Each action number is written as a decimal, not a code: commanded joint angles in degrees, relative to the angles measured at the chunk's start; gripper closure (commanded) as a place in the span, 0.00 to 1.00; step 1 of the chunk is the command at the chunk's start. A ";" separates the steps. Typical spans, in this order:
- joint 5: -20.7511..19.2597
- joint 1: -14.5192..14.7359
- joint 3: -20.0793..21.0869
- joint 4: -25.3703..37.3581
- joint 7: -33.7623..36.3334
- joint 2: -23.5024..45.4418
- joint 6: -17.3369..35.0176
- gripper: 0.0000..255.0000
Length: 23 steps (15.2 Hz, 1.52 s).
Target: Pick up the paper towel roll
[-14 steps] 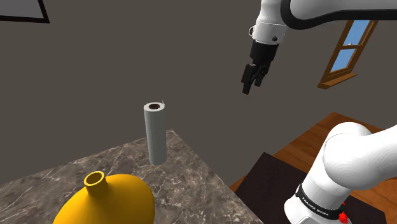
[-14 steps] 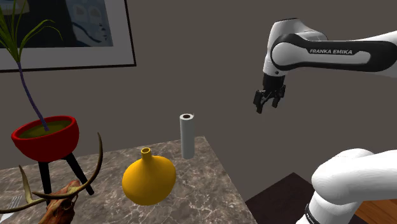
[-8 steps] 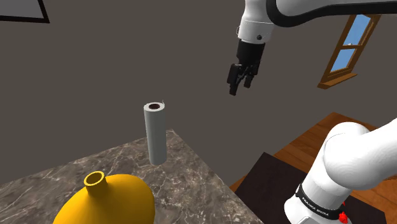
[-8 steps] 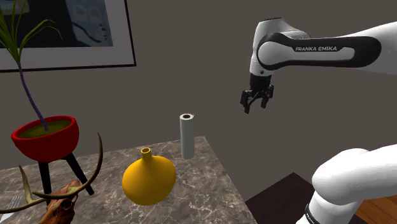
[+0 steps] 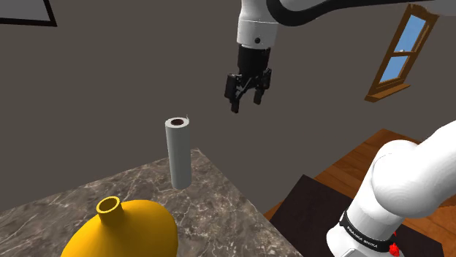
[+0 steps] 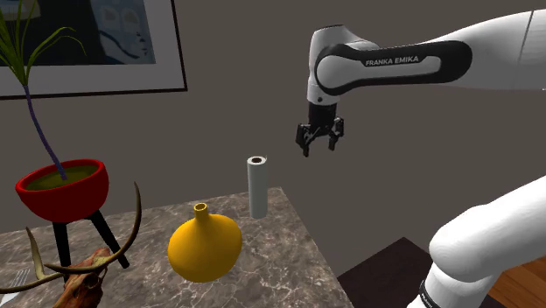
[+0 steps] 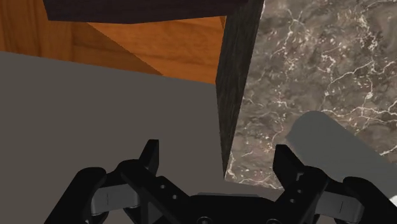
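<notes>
Hand (image 5: 246,101) (image 6: 318,144) (image 7: 216,159) up in the air, fingers (image 7: 151,153) spread apart, nothing between them, pointing down. White arm (image 6: 394,66) runs off from it toward the second exterior view's right. Paper towel roll (image 5: 178,153) (image 6: 256,188) is below the hand and off to one side, apart from it: pale grey, dark core, upright on the worktop (image 5: 219,204) (image 6: 289,254) (image 7: 305,63) near the edge closest to the hand. Worktop is dark marble with white veins; in the wrist view its edge runs right between the fingers. A pale grey shape sits by one finger there, can't tell what it is. Beyond the roll from the hand, a yellow vase (image 5: 131,234) (image 6: 205,245) with a narrow neck, upright on the worktop. Farther out, a red plant pot (image 6: 63,188) on dark legs and an antlered ornament (image 6: 83,271). Framed picture (image 6: 96,44) on the grey wall past those. On the hand's other side, a wood floor (image 5: 365,157) (image 7: 159,44) low down and a wood-framed window (image 5: 405,47).
</notes>
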 commanded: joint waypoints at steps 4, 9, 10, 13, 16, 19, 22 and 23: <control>-0.47 -0.37 5.73 9.43 8.86 10.61 0.51 0.00; -3.57 -0.06 10.71 20.58 17.96 22.07 -0.46 0.00; -4.53 0.22 11.59 23.11 19.84 24.59 -0.86 0.00; -8.01 1.74 13.81 31.49 25.48 32.60 -2.62 0.00; -8.35 2.12 13.77 30.77 26.10 33.36 -1.29 0.00; -8.25 2.03 13.71 28.21 26.10 33.13 1.08 0.00; -8.23 1.98 13.67 26.13 26.14 33.04 3.09 0.00; -8.23 1.98 13.67 26.14 26.14 33.05 3.09 0.00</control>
